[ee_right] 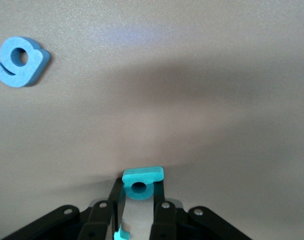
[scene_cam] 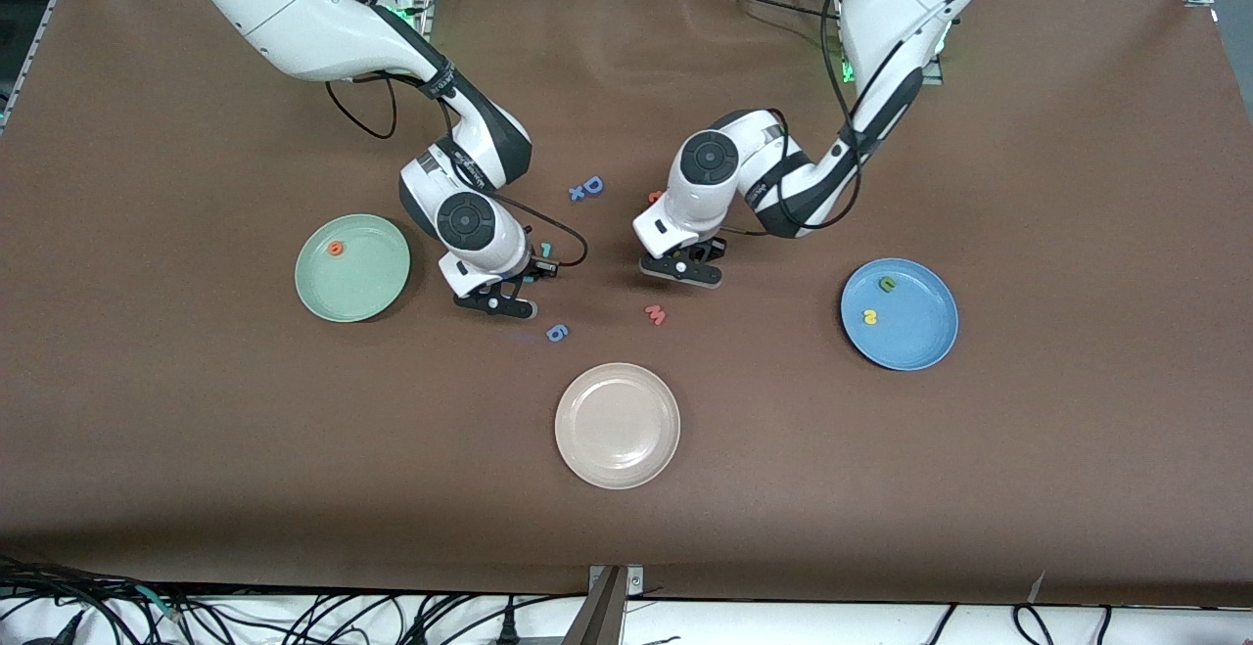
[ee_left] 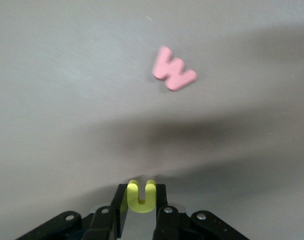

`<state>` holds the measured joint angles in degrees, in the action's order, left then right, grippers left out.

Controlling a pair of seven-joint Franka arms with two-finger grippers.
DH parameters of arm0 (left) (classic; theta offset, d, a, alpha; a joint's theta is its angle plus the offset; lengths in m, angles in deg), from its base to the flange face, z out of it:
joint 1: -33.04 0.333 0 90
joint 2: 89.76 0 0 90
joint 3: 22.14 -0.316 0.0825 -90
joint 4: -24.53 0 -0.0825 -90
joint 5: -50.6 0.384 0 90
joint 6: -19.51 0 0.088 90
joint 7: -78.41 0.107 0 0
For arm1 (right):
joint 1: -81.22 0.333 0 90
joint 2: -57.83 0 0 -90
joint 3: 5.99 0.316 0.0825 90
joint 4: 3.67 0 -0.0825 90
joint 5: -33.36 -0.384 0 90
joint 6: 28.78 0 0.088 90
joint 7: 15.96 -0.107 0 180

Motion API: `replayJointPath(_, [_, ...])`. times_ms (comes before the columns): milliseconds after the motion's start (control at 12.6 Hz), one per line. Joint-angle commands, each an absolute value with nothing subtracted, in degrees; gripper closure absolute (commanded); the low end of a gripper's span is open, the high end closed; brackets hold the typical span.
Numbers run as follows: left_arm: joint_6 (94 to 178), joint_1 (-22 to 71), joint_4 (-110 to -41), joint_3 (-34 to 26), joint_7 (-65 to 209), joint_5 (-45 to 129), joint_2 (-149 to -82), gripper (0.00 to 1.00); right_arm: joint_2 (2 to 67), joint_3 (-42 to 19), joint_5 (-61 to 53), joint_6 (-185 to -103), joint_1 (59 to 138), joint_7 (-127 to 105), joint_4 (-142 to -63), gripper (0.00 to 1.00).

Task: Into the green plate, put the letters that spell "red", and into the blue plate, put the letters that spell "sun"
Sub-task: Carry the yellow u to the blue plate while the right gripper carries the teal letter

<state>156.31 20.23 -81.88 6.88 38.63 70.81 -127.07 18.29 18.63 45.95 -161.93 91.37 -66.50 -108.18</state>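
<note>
So the left claw (ee_left: 140,212) is pinching the yellow "u" (ee_left: 141,197) low over the worktop (scene_cam: 1028,136) near the pink "w" (ee_left: 173,75). The right claw (ee_right: 137,212) is pinching the teal "d" (ee_right: 141,183) beside the green plate (scene_cam: 377,283). The blue plate (scene_cam: 920,342) sits toward the left arm's end.

An orange letter (scene_cam: 336,249) is seen in the green plate (scene_cam: 377,298), and a green letter (scene_cam: 887,284) and a yellow letter (scene_cam: 869,316) in the blue plate (scene_cam: 925,346). The right gripper (scene_cam: 497,303) is held low beside the green plate, near a blue "g" (scene_cam: 557,333). The left gripper (scene_cam: 682,271) is held low near a pink "w" (scene_cam: 655,314). A cream plate (scene_cam: 618,469) is placed nearest the camera.
</note>
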Motion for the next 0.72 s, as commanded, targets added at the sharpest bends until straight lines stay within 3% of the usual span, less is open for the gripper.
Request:
replayJointPath(0, [149.7,29.7,-82.7,13.3,46.4,72.0,-123.9,0.95,18.5,18.8,46.8,-162.5,91.2,-67.5,-108.9,0.76])
replayJointPath(398, [142.5,45.1,-82.6,14.8,70.9,72.0,-120.6,0.93,20.0,18.7,46.8,-161.1,90.7,-66.9,-108.3,0.76])
replayJointPath(637, [142.1,53.2,-82.7,14.7,87.9,72.0,-120.7,0.93,22.7,17.9,46.7,-154.1,89.6,-63.7,-106.5,0.76])
